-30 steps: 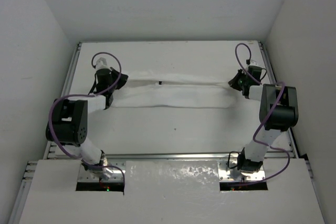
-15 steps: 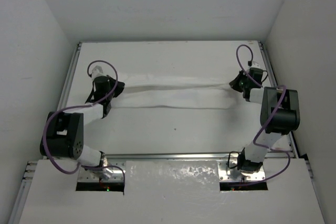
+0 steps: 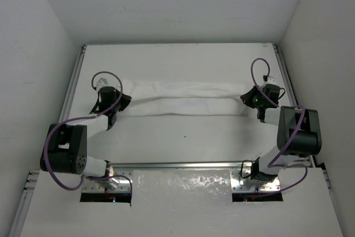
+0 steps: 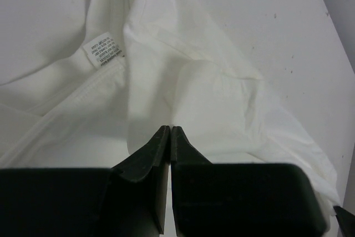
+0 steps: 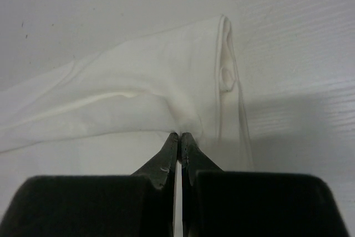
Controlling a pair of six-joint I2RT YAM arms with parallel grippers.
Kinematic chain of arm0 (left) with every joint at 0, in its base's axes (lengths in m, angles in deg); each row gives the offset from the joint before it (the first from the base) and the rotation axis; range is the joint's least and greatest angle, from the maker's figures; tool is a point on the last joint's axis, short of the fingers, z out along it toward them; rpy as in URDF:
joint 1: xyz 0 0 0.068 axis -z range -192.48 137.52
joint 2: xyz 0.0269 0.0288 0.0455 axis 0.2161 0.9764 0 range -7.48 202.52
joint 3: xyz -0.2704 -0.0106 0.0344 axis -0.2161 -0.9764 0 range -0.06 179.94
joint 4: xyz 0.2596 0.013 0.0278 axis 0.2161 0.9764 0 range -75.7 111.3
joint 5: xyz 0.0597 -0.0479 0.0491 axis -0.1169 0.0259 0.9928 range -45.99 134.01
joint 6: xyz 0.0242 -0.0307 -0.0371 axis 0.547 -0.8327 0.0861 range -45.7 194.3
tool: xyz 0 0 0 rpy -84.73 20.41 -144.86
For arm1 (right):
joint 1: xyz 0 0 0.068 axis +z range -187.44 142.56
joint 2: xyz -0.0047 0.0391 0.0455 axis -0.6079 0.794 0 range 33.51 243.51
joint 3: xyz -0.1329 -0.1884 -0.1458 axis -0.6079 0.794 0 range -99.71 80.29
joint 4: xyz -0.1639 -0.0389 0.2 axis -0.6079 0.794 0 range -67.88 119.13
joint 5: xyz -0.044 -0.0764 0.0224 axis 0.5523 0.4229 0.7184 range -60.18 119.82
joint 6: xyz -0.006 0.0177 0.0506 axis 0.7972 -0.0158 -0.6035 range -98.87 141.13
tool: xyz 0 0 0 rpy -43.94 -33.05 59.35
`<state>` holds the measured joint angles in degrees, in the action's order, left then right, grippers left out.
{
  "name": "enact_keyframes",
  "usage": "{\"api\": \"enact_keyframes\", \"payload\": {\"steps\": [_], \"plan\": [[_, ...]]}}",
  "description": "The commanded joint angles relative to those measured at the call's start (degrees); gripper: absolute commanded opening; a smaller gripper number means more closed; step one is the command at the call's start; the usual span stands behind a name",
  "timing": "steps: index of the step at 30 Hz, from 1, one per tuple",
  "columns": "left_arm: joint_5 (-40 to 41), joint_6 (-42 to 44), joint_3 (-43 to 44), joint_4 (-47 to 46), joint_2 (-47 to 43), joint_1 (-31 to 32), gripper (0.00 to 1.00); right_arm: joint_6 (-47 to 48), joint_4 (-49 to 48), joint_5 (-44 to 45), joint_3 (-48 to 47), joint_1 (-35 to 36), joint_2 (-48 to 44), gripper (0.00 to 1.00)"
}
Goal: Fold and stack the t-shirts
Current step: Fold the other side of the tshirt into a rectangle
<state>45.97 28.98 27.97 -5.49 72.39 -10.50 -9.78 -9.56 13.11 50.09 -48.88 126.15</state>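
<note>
Got one white t-shirt [image 3: 183, 98] here, pulled out into a long wrinkly band running L to R across the far half of the worktop [image 3: 183, 137]. Roughly parallel to the far edge, sitting btwn the middle and that edge. Seems to lie on the surface along most of its length, tho can't say for sure right at the ends.

Got the left gripper [image 3: 121, 102] at the band's L end, not far from the left edge, w/ jaws pressed together and a pinch of fabric caught at the tips. From the left wrist cam: closed fingertips [image 4: 161, 137] tucked into bunched cloth. Small sewn-in label [image 4: 101, 55] up and to the left of them, right by a stitched seam. Print way too tiny to read. Bare worktop off to the upper right.

Same deal w/ the right gripper [image 3: 248, 97] at the R end, near the right edge: jaws shut tight, nipping a gathered bit of cloth. From the right wrist cam: a hemmed opening [image 5: 224, 54] (prob a sleeve) just past the tips, w/ the rest of the shirt trailing off to the left over the surface.
</note>
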Motion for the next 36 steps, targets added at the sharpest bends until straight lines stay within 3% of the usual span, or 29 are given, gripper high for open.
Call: {"api": "enact_keyframes", "payload": {"steps": [1, 14, 15, 16, 17, 19, 20, 25, 31, 32, 35, 36], "plan": [[1.12, -0.47, -0.26, 0.63, -1.83, 0.39, 0.04, -0.99, -3.30, -0.61, 1.62, -0.07, -3.51, 0.00], [1.03, -1.44, -0.96, 3.97, -4.38, 0.48, 0.00, -1.16, 7.22, 9.13, 6.73, -0.07, -11.78, 0.02], [0.77, -1.44, -0.87, 4.15, -4.47, 0.48, 0.00, -1.34, 8.64, 9.76, 6.64, -0.07, -12.13, 0.05], [0.42, -1.52, -0.87, 4.41, -4.55, 0.48, 0.00, -1.51, 9.09, 10.11, 7.08, -0.07, -12.39, 0.19], [0.07, -1.53, -1.40, 3.89, -4.64, 0.57, 0.00, -1.78, 8.92, 10.03, 7.60, -0.07, -12.66, 0.23], [-0.64, -1.35, -1.84, 3.53, -4.91, 0.83, 0.00, -2.48, 9.70, 9.94, 8.40, -0.07, -14.32, 0.45], [-0.81, -1.35, -2.19, 3.44, -4.91, 0.92, 0.00, -2.66, 9.80, 9.59, 8.66, -0.07, -14.94, 0.48], [-1.69, -1.52, -3.77, 3.18, -5.34, 1.97, 0.00, -2.83, 10.23, 5.29, 7.70, 0.19, -16.53, 0.50], [-1.08, -1.61, -4.91, 4.23, -6.92, 3.47, 0.00, -2.93, 10.04, 2.47, 8.14, 2.03, -19.07, 0.26], [-1.08, -1.70, -5.18, 4.50, -7.19, 3.47, 0.00, -2.66, 11.10, 3.34, 7.70, 2.82, -19.69, 0.27], [0.06, -3.45, -6.32, 6.69, -9.12, 3.56, 0.00, -1.78, 14.89, 3.79, 5.42, 7.63, -18.64, 0.44], [0.59, -3.63, -6.84, 7.22, -9.56, 3.56, 0.00, -0.30, 14.63, 4.49, 5.41, 9.84, -18.64, 0.45]]}}
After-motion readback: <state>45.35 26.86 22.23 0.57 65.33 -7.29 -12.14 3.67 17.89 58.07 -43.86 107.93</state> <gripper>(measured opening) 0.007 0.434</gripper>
